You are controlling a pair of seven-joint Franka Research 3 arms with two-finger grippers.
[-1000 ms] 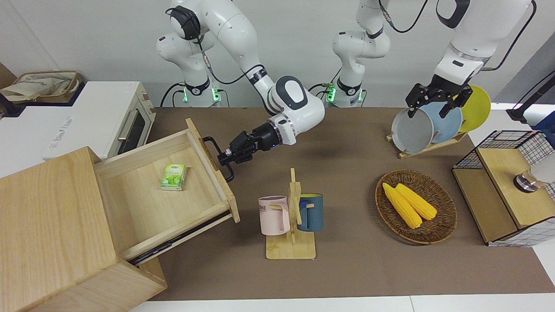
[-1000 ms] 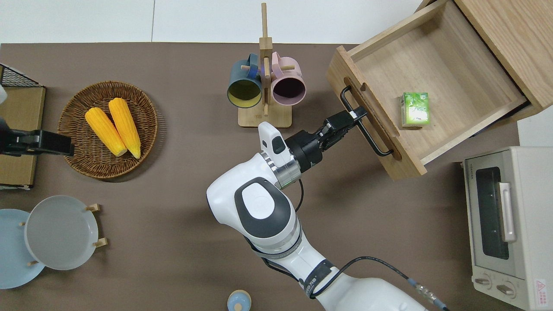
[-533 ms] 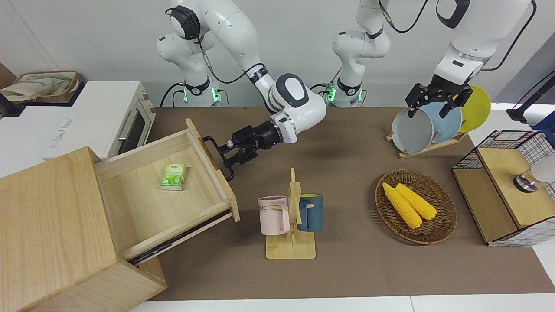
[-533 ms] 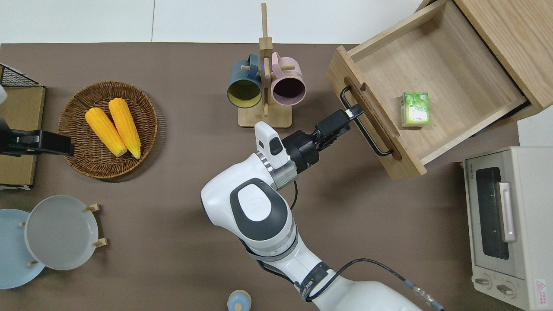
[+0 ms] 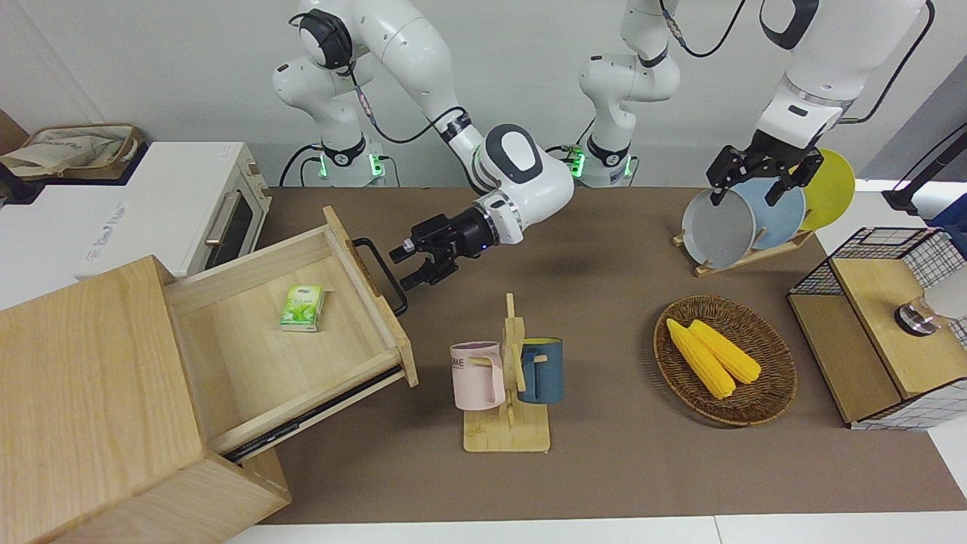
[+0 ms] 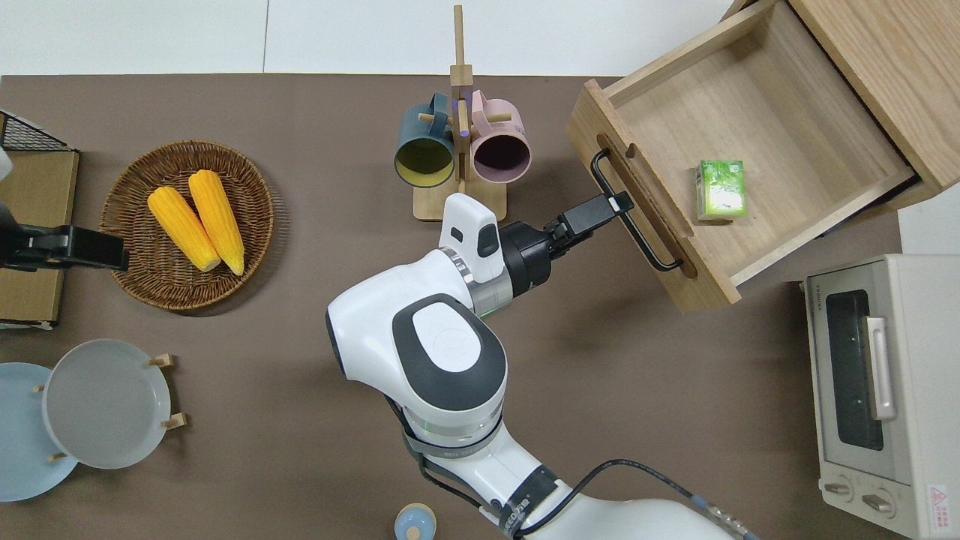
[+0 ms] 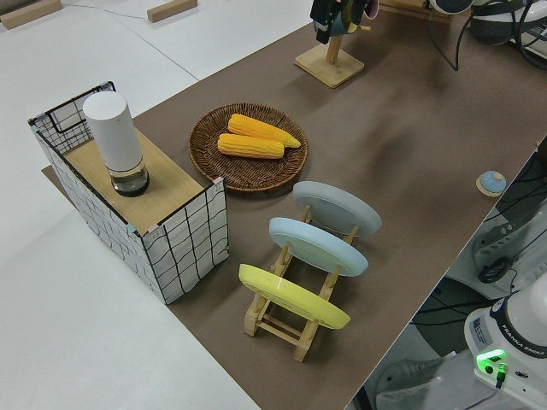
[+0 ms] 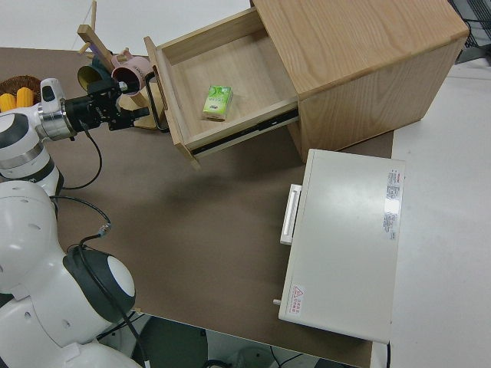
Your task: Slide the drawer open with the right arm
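The pale-wood drawer (image 5: 249,363) (image 6: 765,105) (image 8: 245,84) stands pulled far out of its big box cabinet (image 5: 83,378). A small green carton (image 5: 303,307) (image 6: 721,189) lies inside it. The black loop handle (image 5: 383,273) (image 6: 634,225) is on the drawer's front. My right gripper (image 5: 401,270) (image 6: 616,203) (image 8: 143,115) is open right beside the handle, on the side away from the drawer, its fingers spread and holding nothing. The left arm is parked.
A wooden mug rack (image 5: 508,423) with a pink and a blue mug stands close to the right gripper, farther from the robots. A wicker basket of corn (image 5: 724,358), a plate rack (image 5: 744,219), a wire-mesh box (image 5: 876,332) and a white toaster oven (image 5: 189,208) are also on the table.
The right gripper was shut on the handle, then opened and let go. It has drawn back a little from the drawer front. The drawer has not moved.
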